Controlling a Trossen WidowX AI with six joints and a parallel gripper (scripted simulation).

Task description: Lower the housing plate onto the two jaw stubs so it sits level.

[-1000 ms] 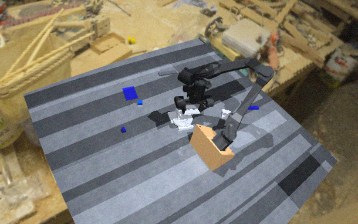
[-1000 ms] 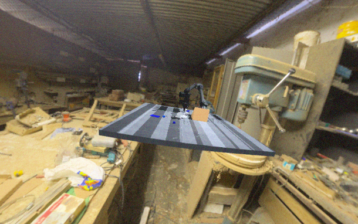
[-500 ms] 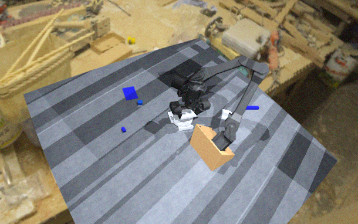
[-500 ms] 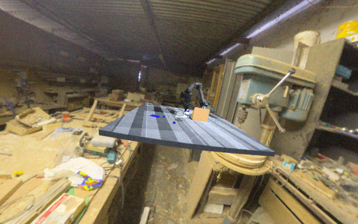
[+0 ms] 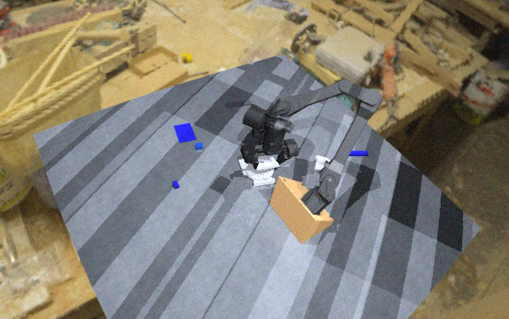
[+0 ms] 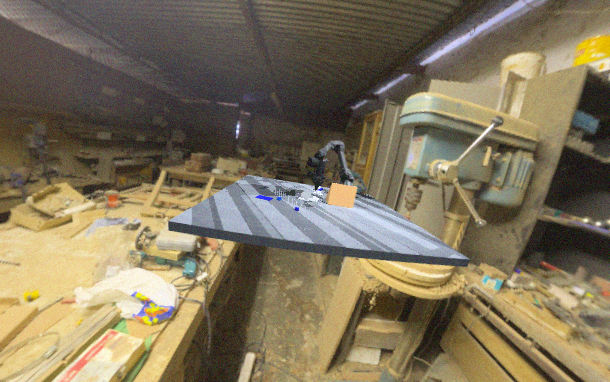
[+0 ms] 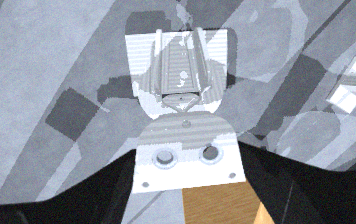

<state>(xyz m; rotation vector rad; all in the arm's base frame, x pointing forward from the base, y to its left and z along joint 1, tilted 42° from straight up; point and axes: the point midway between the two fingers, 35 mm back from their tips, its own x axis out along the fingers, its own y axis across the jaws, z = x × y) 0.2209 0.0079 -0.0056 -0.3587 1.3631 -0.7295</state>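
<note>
The white housing plate [image 7: 187,170] [image 5: 268,164] is held by its two sides between the dark fingers of my gripper [image 7: 185,149] [image 5: 269,159]. Two round holes show in its face, and its rounded edge points towards the jaws. The white base [image 7: 141,47] [image 5: 263,182] lies below and ahead of the plate, with two long narrow jaws [image 7: 156,65] [image 7: 203,65] side by side on it. The plate covers the near end of the base in the wrist view. The stubs are hidden, and the height gap between plate and base cannot be told.
An orange-brown box [image 5: 292,209] [image 6: 342,195] [image 7: 215,200] stands close to the base, with part of the arm over it. A small white part [image 5: 321,162] [image 7: 345,97] lies to one side. A blue square [image 5: 184,133], two small blue blocks [image 5: 199,146] [image 5: 175,184] and a blue bar [image 5: 359,154] lie farther off.
</note>
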